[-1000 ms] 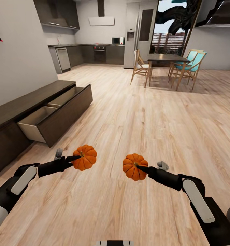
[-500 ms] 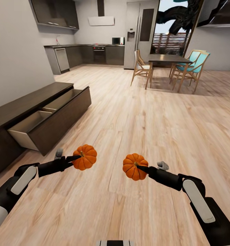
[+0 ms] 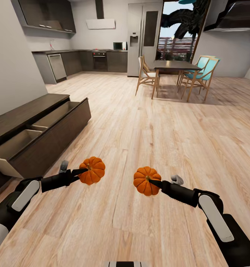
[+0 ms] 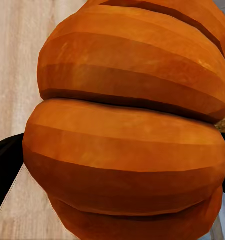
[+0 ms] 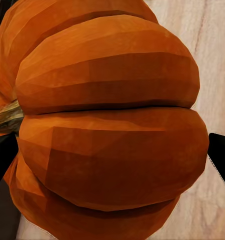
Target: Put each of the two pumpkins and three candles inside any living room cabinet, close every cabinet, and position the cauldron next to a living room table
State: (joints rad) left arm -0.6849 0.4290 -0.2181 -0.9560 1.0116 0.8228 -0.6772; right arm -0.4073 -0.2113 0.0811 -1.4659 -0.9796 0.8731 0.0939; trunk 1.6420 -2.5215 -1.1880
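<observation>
Above the wood floor (image 3: 147,122), each hand grips one pumpkin: left hand (image 3: 80,172), left pumpkin (image 3: 92,170); right hand (image 3: 154,182), right pumpkin (image 3: 145,180); open-drawered cabinet (image 3: 36,129) at left.

Dining table (image 3: 175,65) – chairs (image 3: 199,72) around; fridge (image 3: 140,39) behind.

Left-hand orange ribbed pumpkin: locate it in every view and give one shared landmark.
Head view: the orange ribbed pumpkin sits lower left of centre, held by the left gripper.
Left wrist view: it looms close up across the picture.
Right wrist view: that close-up pumpkin is the other one.
Shared landmark: the pale wood plank floor.
</observation>
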